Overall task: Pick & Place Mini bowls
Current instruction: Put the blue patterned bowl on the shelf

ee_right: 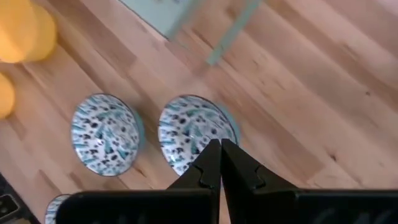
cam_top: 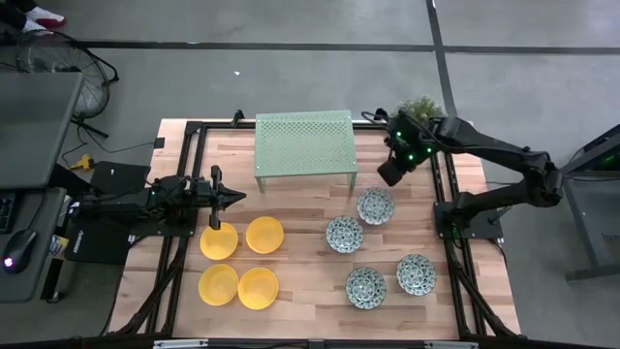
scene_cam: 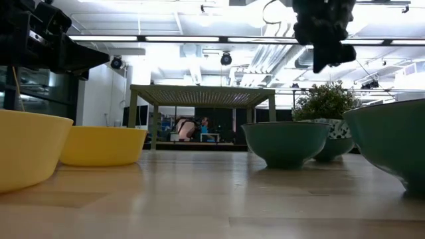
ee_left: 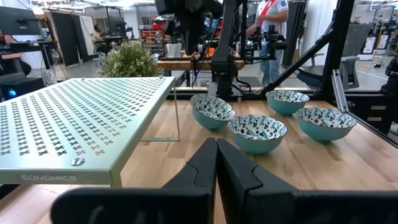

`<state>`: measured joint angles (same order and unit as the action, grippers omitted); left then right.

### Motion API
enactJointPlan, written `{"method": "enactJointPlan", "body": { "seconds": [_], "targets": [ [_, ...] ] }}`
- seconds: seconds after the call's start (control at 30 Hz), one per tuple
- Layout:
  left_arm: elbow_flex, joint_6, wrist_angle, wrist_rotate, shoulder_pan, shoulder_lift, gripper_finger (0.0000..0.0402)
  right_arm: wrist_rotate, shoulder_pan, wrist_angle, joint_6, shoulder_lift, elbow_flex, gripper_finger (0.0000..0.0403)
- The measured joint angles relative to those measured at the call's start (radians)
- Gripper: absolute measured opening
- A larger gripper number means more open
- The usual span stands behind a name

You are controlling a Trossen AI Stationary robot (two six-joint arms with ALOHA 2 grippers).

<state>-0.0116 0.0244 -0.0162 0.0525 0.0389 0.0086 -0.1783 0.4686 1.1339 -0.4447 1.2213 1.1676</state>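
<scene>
The left claw (cam_top: 236,198) is held level, clenched and empty, well above the bench (cam_top: 310,315), and the 4 yellow bowls (cam_top: 239,262) are sitting in a square group right beside and beyond its tip, the nearest yellow bowl (cam_top: 219,240) almost under it. The right claw (cam_top: 391,173) is hovering clenched, grasping nothing, high over the bench; the nearest patterned bowl (cam_top: 375,206) is lying directly below its tip, and the other 3 patterned bowls (cam_top: 366,286) are resting farther away from it, toward the front of the bench. The green rack (cam_top: 304,142) is standing between the 2 claws, and a small plant (cam_top: 421,107) is sitting just behind the right claw.
</scene>
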Motion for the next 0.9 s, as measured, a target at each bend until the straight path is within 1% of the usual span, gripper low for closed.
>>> {"method": "enactJointPlan", "body": {
  "seconds": [0.43,0.53,0.63,0.9],
  "targets": [
    [0.000,0.000,0.000,0.000,0.000,0.000,0.0007,0.057,-0.048,-0.006,-0.142,0.000,-0.164,0.0001],
    [0.000,0.000,0.000,0.000,0.000,0.000,0.0007,0.061,-0.058,-0.022,-0.164,0.000,-0.202,0.0009],
    [0.000,0.000,0.000,0.000,0.000,0.000,0.0007,0.061,-0.066,-0.049,-0.190,0.000,-0.238,0.0038],
    [0.000,0.000,0.000,0.000,0.000,0.000,0.0007,0.073,-0.073,-0.118,-0.297,0.000,-0.334,0.0150]
  ]
}}
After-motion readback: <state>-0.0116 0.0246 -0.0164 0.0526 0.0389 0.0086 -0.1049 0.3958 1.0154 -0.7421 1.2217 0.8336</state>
